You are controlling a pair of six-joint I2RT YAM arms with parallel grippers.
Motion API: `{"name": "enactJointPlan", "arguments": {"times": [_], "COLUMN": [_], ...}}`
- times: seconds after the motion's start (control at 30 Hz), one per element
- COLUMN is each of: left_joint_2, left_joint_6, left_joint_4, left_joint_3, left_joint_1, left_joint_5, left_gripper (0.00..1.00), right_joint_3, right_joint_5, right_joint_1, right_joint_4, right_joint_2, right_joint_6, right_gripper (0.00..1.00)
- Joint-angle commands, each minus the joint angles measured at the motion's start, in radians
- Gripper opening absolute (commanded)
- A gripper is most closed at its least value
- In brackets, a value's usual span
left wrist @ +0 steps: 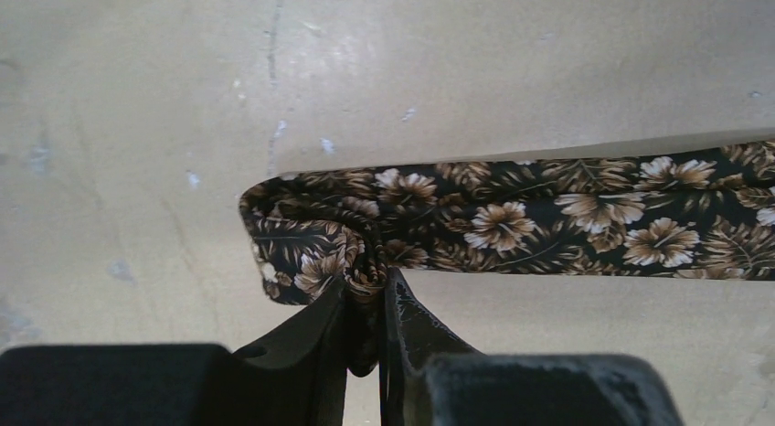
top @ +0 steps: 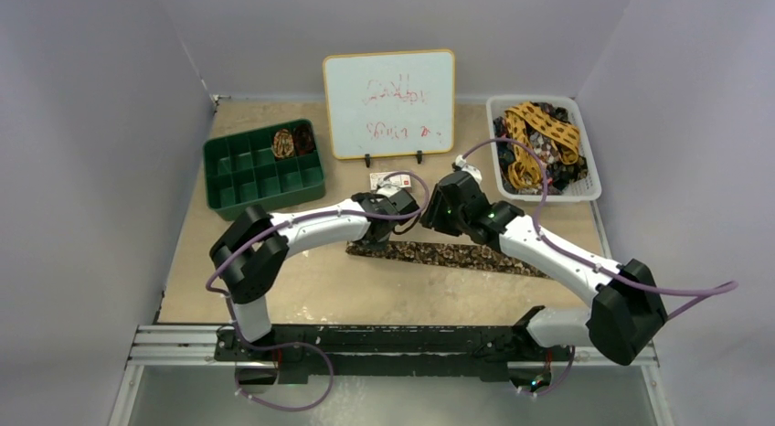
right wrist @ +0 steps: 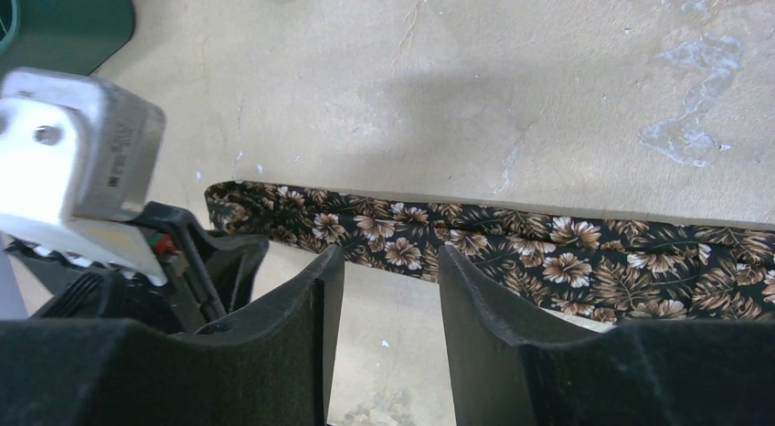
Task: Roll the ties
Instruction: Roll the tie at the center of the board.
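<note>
A brown floral-print tie (top: 448,255) lies stretched across the table's middle. In the left wrist view its narrow end (left wrist: 311,239) is folded over, and my left gripper (left wrist: 366,293) is shut on that bunched fabric. My left gripper (top: 407,207) sits over the tie's left end. My right gripper (right wrist: 388,261) is open and empty, hovering just above the tie (right wrist: 512,252) a little right of the left gripper; from above it (top: 443,207) is close beside the left one. Two rolled ties sit in the green tray. More ties (top: 539,138) fill the white basket.
A green compartment tray (top: 247,175) stands at the back left. A white basket (top: 592,184) stands at the back right. A small whiteboard (top: 388,101) stands at the back centre, with a white card (top: 384,180) before it.
</note>
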Motion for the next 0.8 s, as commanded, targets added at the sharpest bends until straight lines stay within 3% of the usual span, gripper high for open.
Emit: {"name": "enactJointPlan", "arguments": {"times": [0.0, 0.43, 0.63, 0.77], "left_joint_2": [0.033, -0.039, -0.271, -0.474], "left_joint_6": [0.014, 0.003, -0.035, -0.049], "left_joint_4": [0.057, 0.159, 0.171, 0.176], "left_joint_3": [0.04, 0.048, -0.081, -0.248], "left_joint_1": [-0.003, 0.001, 0.093, 0.237], "left_joint_5": [0.093, 0.224, 0.271, 0.316], "left_gripper": [0.15, 0.43, 0.48, 0.51], "right_joint_3": [-0.016, -0.034, -0.043, 0.001], "right_joint_5": [0.022, -0.079, -0.222, -0.348], "right_joint_1": [-0.008, -0.026, -0.038, -0.037], "right_joint_4": [-0.002, 0.038, 0.134, 0.214], "right_joint_2": [-0.03, -0.02, 0.002, 0.046], "right_joint_6": [0.005, -0.02, -0.109, -0.351], "right_gripper": [0.47, 0.61, 0.83, 0.91]}}
